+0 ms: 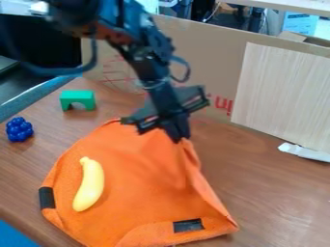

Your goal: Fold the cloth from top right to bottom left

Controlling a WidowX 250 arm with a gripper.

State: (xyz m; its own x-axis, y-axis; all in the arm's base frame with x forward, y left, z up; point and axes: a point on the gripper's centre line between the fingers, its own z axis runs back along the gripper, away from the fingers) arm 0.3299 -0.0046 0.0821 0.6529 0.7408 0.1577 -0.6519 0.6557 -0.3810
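At cloth's (pixel 145 188) far edge, pincer (pixel 178 136); banana (pixel 89 187) inboard.

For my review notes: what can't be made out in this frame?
In the camera view:
- Cloth directly behind the claw: hidden by the claw.
- Cloth's nearest edge: partly cut off by the bottom border.
- Cloth's underside: hidden by its upper face.
- Arm: blurred, its base cut off by the border.
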